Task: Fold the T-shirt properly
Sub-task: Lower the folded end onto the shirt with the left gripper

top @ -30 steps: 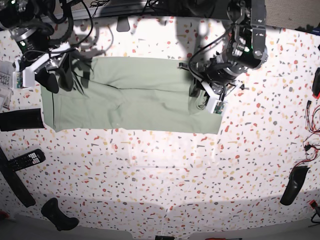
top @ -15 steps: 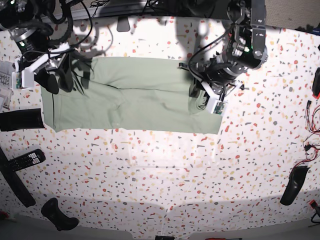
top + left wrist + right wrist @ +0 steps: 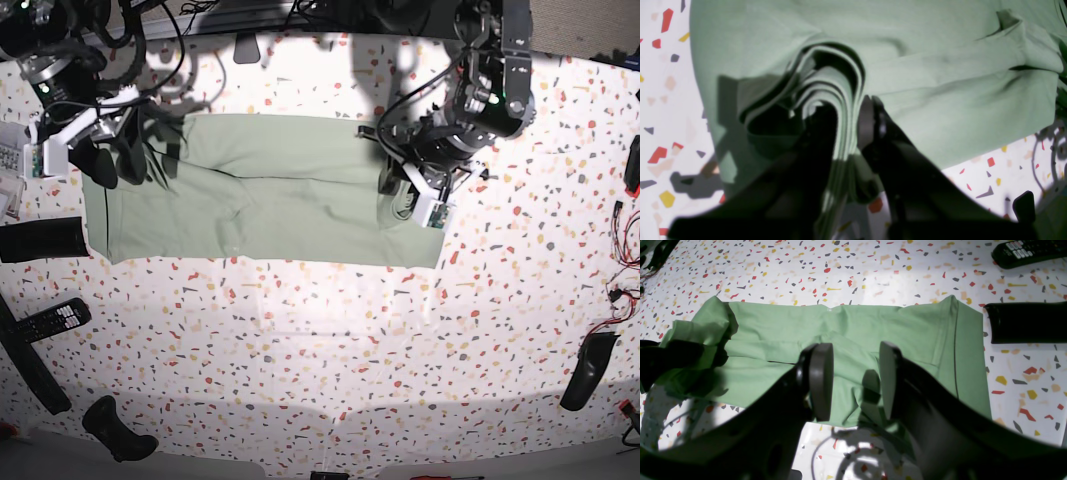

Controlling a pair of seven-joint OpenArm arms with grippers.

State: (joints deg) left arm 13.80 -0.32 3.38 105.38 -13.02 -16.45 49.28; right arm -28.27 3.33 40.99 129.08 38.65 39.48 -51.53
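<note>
Our left gripper (image 3: pixel 846 133) is squeezed tight on a bunched end of the T-shirt (image 3: pixel 260 190). Our right gripper (image 3: pixel 855 380) hangs over the other end with its jaws apart and nothing in them. The shirt lies long and flat on the speckled table (image 3: pixel 330 350), stretching from one gripper to the other, so each arm has its own end.

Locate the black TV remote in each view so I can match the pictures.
Base: remote at left edge, below the T-shirt.
Right wrist: remote at top right corner.
Left wrist: not in it.
Shared landmark: the T-shirt's seamed end, nearest the remote.
</note>
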